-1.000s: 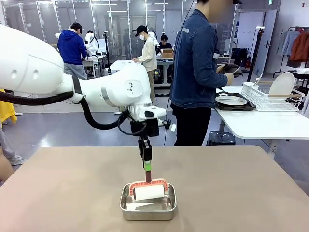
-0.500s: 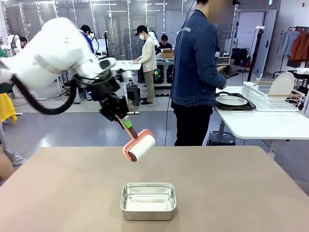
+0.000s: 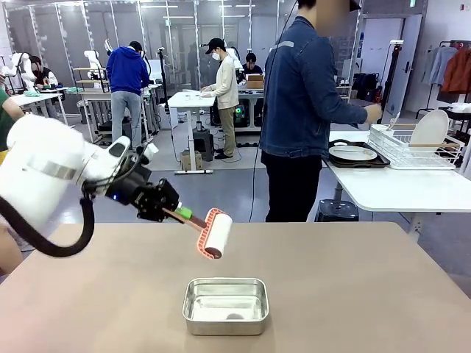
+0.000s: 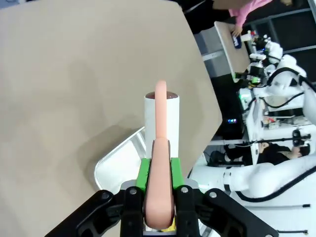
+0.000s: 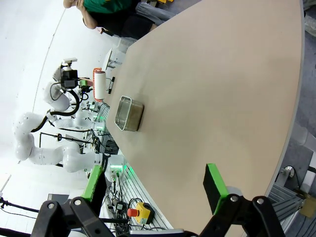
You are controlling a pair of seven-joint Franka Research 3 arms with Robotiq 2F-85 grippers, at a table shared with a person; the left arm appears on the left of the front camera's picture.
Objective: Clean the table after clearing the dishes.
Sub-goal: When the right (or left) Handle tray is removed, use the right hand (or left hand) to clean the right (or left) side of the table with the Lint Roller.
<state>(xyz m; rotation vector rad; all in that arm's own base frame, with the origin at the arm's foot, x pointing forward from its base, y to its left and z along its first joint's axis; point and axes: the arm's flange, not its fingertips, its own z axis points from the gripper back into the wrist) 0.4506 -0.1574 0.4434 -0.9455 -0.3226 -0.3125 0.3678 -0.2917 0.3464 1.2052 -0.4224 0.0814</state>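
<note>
My left gripper (image 3: 175, 212) is shut on the pink handle of a lint roller (image 3: 215, 234) and holds it tilted above the beige table (image 3: 353, 287), behind the steel pan (image 3: 225, 305). From the left wrist, the green pads (image 4: 143, 170) clamp the handle, with the white roller (image 4: 162, 116) over the table (image 4: 74, 74) and the pan (image 4: 121, 165) below. My right gripper (image 5: 154, 187) stands open past the table's edge (image 5: 212, 74). A white plate on a dark tray (image 3: 352, 153), one of the dishes, lies on the white side table.
A person in a denim jacket (image 3: 298, 103) stands at the far side, reaching toward a wire rack (image 3: 412, 143) on the white table. The right wrist view shows the pan (image 5: 129, 113) and the roller (image 5: 100, 85) far off.
The left arm lifted the roller out of the pan, swung it up and to the left, then lowered it towards the table behind the pan. The person's hand moved to the rack.
</note>
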